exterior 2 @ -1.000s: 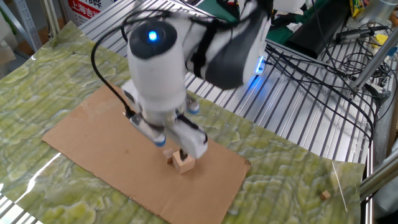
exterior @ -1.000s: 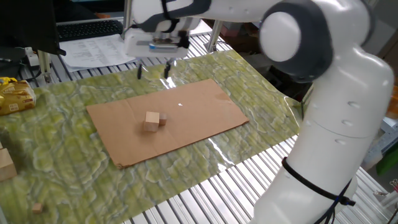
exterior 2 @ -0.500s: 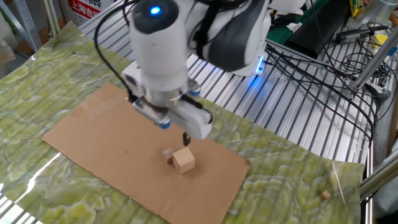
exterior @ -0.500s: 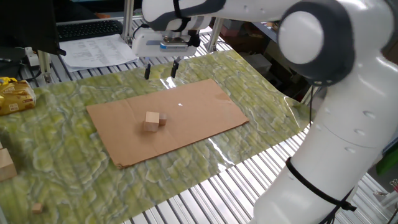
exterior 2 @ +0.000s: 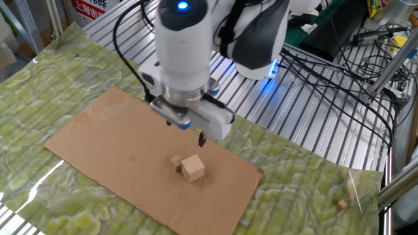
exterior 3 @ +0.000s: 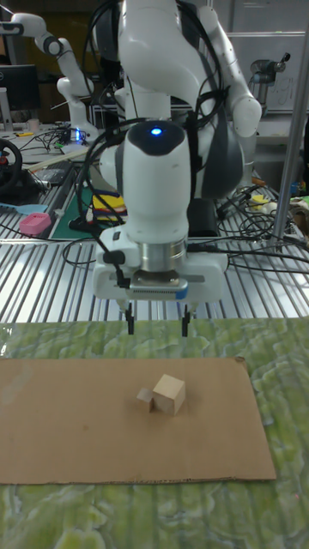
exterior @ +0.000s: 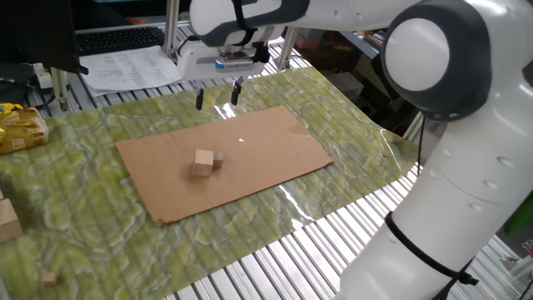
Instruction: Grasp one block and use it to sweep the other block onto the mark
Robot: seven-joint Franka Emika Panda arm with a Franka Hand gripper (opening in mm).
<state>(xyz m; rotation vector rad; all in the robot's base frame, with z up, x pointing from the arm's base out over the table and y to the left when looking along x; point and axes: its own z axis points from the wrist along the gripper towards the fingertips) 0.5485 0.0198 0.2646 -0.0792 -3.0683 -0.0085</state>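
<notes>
The larger tan block [exterior: 203,163] rests on the brown cardboard [exterior: 275,158], touching the smaller block [exterior: 217,162] at its side. Both also show in the other fixed view, larger block [exterior 2: 192,169] and smaller block [exterior 2: 177,162], and in the tall view, larger block [exterior 3: 169,395] and smaller block [exterior 3: 145,397]. The mark appears as a tiny spot [exterior: 241,139] on the cardboard, away from the blocks. My gripper [exterior: 216,96] hovers open and empty above the cardboard's far edge, behind the blocks, seen too in the tall view [exterior 3: 158,330].
The cardboard lies on a green patterned mat [exterior: 100,225] over a slatted metal table. A yellow packet [exterior: 18,129], a wooden block [exterior: 7,221] and a small wooden cube [exterior: 50,278] sit at the left. Cables [exterior 2: 339,72] run behind the arm.
The gripper has risen a little and shifted slightly above the cardboard's far edge, still open. Both blocks stay where they were.
</notes>
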